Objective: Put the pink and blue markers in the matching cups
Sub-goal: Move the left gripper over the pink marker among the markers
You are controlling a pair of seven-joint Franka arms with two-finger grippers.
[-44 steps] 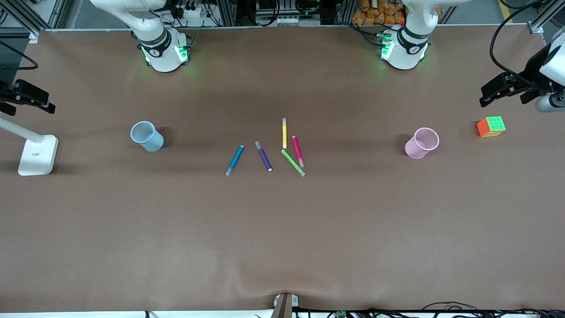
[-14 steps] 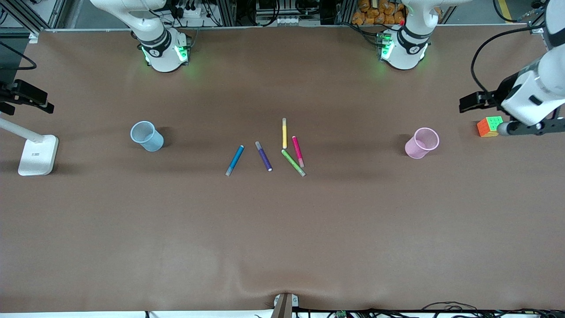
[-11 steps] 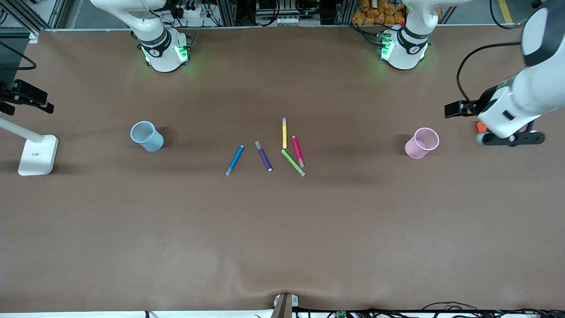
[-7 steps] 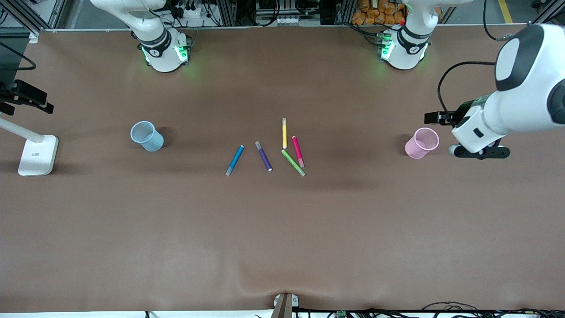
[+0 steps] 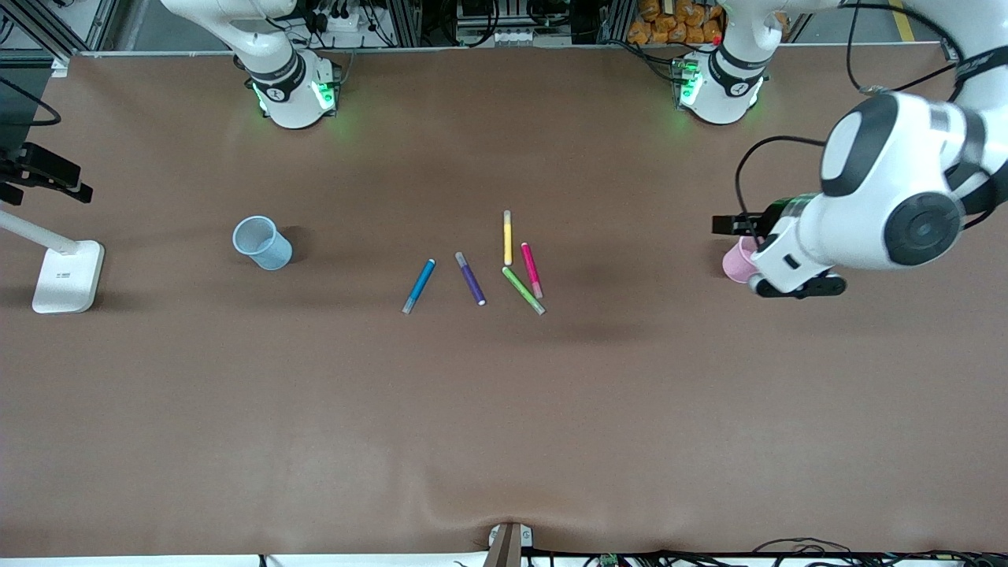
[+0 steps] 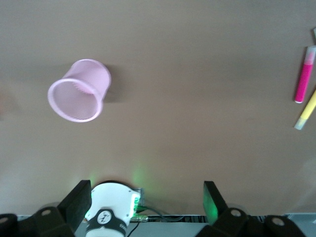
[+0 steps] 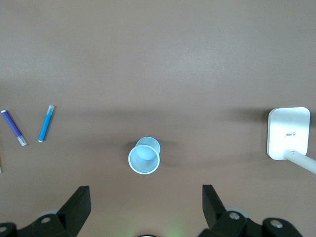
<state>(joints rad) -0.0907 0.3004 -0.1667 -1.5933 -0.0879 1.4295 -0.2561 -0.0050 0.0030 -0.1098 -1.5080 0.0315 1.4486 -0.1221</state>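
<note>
- So, the left gripper (image 6: 147, 202) hung up in the air over the pink cup (image 5: 737, 264), fingers spread wide with nothing between them.
- The right gripper (image 7: 147, 207) waited high over the blue cup (image 5: 261, 242) at the right arm's end of the desk (image 5: 504, 433). It was wide open too and empty, with the white lamp base (image 5: 68, 276) close by.
- Both cups stood upright and neither had anything in it yet.
- The pink marker (image 5: 531, 269) lay flat mid-desk, well apart from its cup. The yellow pen (image 5: 507, 237) lay just beside it and the green pen (image 5: 523, 290) angled in close at the marker's nearer end. I couldn't tell if pink and green were touching.
- The blue marker (image 5: 419, 285) lay on its own toward the right arm's end, beside the purple pen (image 5: 470, 278).
- My read: the step in hand was getting the left gripper over to the pink marker.
- To do it well I'd turn the wrist so the fingers straddle the barrel crosswise.
- I'd come straight down around mid-barrel, clear of the green pen, narrowing the opening a bit first so a finger doesn't nudge the yellow one.
</note>
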